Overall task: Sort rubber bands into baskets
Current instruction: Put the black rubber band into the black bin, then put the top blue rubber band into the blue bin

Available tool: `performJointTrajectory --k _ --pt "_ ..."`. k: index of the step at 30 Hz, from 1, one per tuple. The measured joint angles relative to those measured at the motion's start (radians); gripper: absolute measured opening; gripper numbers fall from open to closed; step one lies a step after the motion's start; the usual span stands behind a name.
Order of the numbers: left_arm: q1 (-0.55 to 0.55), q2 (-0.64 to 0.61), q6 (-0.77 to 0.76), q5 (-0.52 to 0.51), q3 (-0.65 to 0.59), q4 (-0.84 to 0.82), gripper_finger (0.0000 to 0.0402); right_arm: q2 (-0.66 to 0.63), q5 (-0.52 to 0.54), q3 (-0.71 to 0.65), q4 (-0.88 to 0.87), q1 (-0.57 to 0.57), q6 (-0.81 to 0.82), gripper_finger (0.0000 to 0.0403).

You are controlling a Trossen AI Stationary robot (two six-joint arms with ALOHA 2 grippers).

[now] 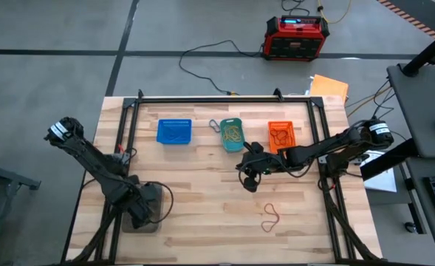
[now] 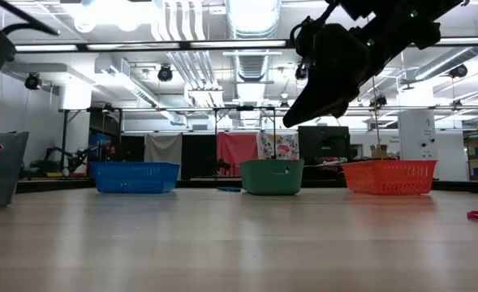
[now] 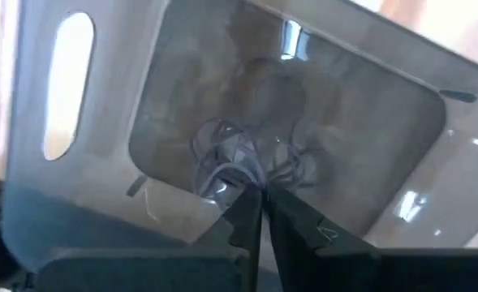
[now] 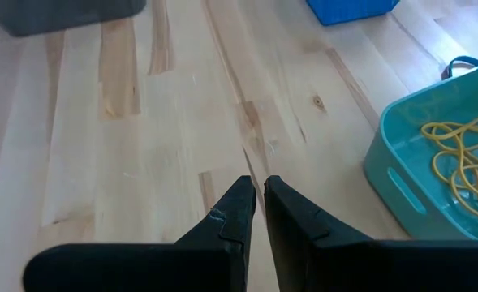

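Three baskets stand in a row at the table's far side: blue (image 1: 174, 131), teal (image 1: 232, 134) with yellow rubber bands (image 4: 462, 154) inside, and orange (image 1: 283, 134). A red rubber band (image 1: 271, 217) lies loose on the wood at the near right. My left gripper (image 3: 260, 195) points down into a clear grey container (image 1: 145, 214) at the near left, its fingers shut just above a tangle of grey rubber bands (image 3: 222, 158) on the container's floor. My right gripper (image 1: 248, 181) hangs shut above the table's middle, in front of the teal basket, with nothing in it. My left gripper comes from above with its shut fingertips (image 3: 247, 203) right at the edge of the grey tangle (image 3: 230, 174). I cannot tell whether they touch the bands or have one between them.
A small blue loop (image 4: 464, 63) lies on the wood beside the teal basket. Black frame rails (image 1: 224, 98) run along the table's far edge and down both sides. Bare wood lies between the container and the red band.
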Motion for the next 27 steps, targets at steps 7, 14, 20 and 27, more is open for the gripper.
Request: performJointTrajectory --k 7,14,20,27 --pt "0.0 0.0 0.006 -0.033 -0.009 0.039 0.0073 0.0 0.0 0.0 0.047 0.0 0.004 0.0027" --pt "-0.015 0.0 0.074 -0.155 0.076 0.038 0.0143 0.0 0.03 0.019 0.085 -0.003 0.04 0.0027" --pt "-0.139 -0.001 0.335 -0.78 0.137 0.172 0.0155 0.009 0.11 0.09 0.097 -0.016 0.024 0.0027" --pt "-0.205 -0.005 0.725 -1.223 0.117 0.391 0.0145 0.087 0.113 0.273 0.0 -0.089 -0.074 0.0027"
